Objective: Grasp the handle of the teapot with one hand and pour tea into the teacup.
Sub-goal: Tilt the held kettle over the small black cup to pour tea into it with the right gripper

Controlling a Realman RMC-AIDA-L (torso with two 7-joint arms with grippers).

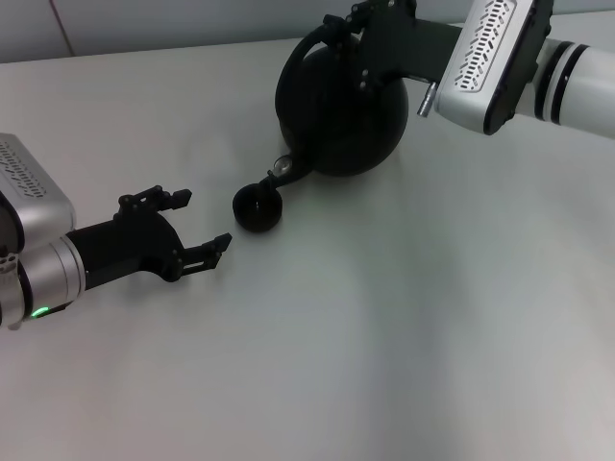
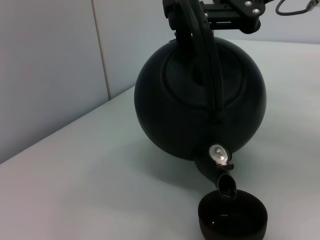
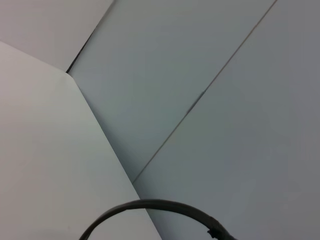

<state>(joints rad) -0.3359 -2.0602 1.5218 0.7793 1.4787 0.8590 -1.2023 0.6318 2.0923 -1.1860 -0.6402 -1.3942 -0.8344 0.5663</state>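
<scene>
The round black teapot (image 1: 341,110) is tilted at the back of the table, its short spout (image 1: 285,173) pointing down just over the rim of the tiny black teacup (image 1: 258,208). My right gripper (image 1: 351,29) is shut on the arched handle (image 1: 296,53) at the pot's top. My left gripper (image 1: 202,219) is open and empty on the table just left of the cup. The left wrist view shows the teapot (image 2: 170,115), its handle (image 2: 205,55), the spout (image 2: 220,175) above the teacup (image 2: 232,217), and the right gripper (image 2: 215,10) clamped on the hoop.
The white table (image 1: 404,336) spreads around the pot and cup. A grey panelled wall (image 2: 50,65) rises behind the table's far edge. The right wrist view shows only wall, table corner and a thin dark arc (image 3: 150,204).
</scene>
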